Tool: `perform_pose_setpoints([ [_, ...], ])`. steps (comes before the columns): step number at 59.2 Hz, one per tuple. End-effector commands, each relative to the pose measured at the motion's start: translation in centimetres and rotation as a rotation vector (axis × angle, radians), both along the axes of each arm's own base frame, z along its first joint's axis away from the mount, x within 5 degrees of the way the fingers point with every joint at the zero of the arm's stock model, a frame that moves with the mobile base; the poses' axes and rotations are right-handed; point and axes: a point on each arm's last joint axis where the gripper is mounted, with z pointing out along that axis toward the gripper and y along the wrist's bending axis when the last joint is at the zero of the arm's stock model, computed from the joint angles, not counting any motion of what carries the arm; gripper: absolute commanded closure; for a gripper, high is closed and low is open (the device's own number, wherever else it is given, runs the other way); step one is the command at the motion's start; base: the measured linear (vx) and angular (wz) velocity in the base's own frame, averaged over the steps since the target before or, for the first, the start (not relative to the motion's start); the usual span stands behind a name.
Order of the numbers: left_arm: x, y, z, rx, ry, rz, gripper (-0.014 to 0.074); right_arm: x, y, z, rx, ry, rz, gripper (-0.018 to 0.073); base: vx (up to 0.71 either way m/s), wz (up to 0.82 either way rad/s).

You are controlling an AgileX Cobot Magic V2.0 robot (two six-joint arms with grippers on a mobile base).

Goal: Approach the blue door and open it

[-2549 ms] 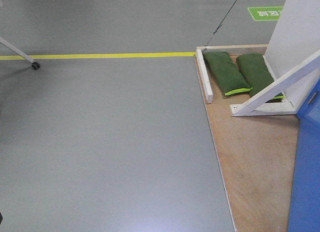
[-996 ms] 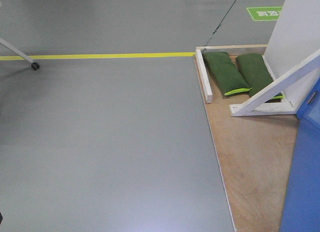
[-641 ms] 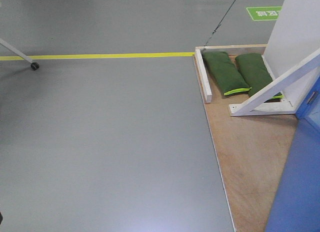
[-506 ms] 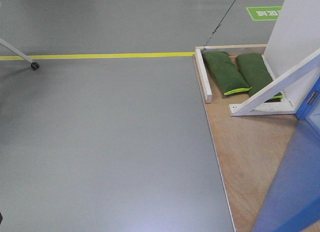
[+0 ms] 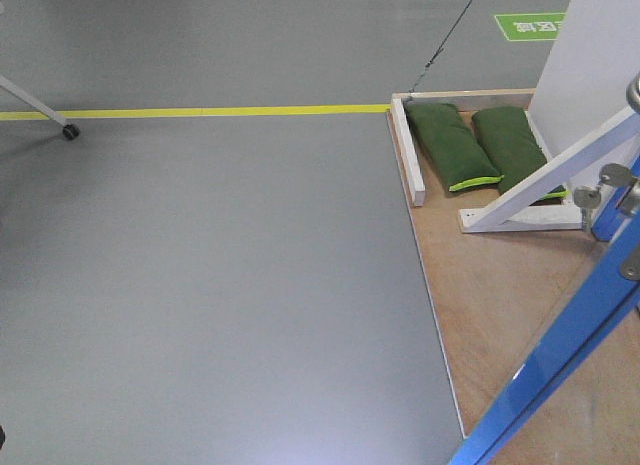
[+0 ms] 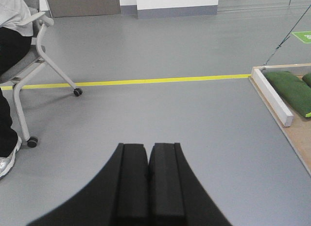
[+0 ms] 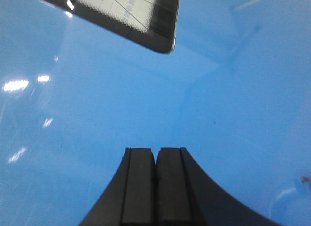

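In the front view the blue door (image 5: 570, 340) shows as a slanted blue band from the bottom edge up to the right edge, over the wooden base. Near its upper end are a silver lock with hanging keys (image 5: 588, 195) and part of a silver lever handle (image 5: 633, 91). In the right wrist view the glossy blue door face (image 7: 97, 114) fills the frame, and my right gripper (image 7: 156, 150) is shut and empty right in front of it. My left gripper (image 6: 148, 146) is shut and empty over the grey floor.
A white panel (image 5: 600, 45) with a white slanted brace (image 5: 560, 170) stands on a plywood base (image 5: 500, 285); two green sandbags (image 5: 455, 145) lie on it. A yellow floor line (image 5: 200, 112) runs left. A wheeled chair (image 6: 29, 65) with a seated person is left.
The blue door has swung: its broad face at the right edge has turned into a thin slanted band, and the lock, keys and handle have come into view. The floor view has not shifted.
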Motion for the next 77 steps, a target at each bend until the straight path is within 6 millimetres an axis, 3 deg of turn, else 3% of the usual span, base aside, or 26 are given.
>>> perform_pose_setpoints([
  [1,0.0,-0.1,1.9,0.002,-0.129,-0.006,0.0526,1.1,0.4,1.3,-0.015,-0.093,-0.001,0.0564,0.0,0.0],
  [12,0.0,-0.1,1.9,0.002,-0.129,-0.006,0.0526,5.3,2.7,-0.1,-0.027,-0.041,0.148,0.0564,0.0,0.0],
  [27,0.0,-0.1,1.9,0.002,-0.129,-0.006,0.0526,7.8,4.6,-1.2,-0.009,-0.011,0.248,0.0564,0.0,0.0],
  [77,0.0,-0.1,1.9,0.002,-0.129,-0.006,0.0526,8.0,4.7,-1.4,-0.005,-0.001,0.265,0.0564,0.0,0.0],
])
